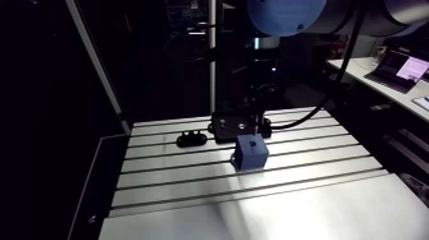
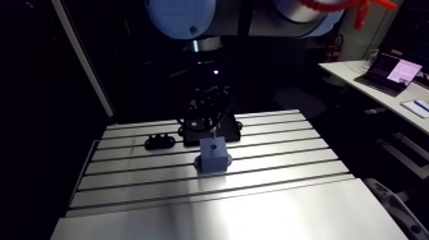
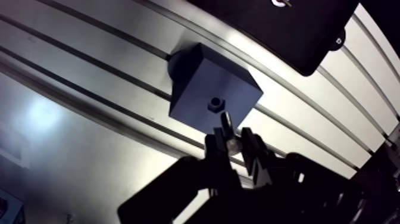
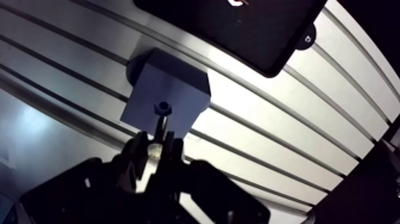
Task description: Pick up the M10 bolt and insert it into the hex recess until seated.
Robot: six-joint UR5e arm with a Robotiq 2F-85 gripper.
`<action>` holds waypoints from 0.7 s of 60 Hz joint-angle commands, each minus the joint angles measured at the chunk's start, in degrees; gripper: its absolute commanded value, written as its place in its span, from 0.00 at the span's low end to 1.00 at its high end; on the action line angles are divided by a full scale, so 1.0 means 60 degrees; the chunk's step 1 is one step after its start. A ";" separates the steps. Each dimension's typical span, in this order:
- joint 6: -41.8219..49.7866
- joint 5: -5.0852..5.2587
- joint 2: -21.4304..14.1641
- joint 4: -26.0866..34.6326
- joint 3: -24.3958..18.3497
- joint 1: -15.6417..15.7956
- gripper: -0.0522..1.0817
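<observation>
arm view: high, far, facing table (image 1: 287, 204) | wrist view: near, over block (image 3: 202, 83)

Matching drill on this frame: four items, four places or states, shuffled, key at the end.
1 bolt
2 blue block
3 black plate
4 small black fixture

A stands on the table, hex recess in its top
B clamped in the gripper
C lies flat beyond the block
D sits apart, beside the plate

Pairs: 1-B, 2-A, 3-C, 4-D
</observation>
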 commanded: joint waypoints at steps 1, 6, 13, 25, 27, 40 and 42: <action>0.0020 0.0043 0.0022 -0.0007 0.0079 0.0000 0.74; 0.0021 0.0046 0.0078 -0.0007 0.0080 0.0000 0.74; 0.0021 0.0046 0.0095 -0.0007 0.0106 0.0000 0.74; 0.0021 0.0060 0.0178 -0.0213 0.0153 0.0000 0.74; 0.0006 0.0061 0.0196 -0.0308 0.0180 0.0000 0.74; -0.0008 0.0061 0.0227 -0.0329 0.0182 0.0000 0.74; 0.0004 0.0061 0.0227 -0.0329 0.0195 0.0000 0.74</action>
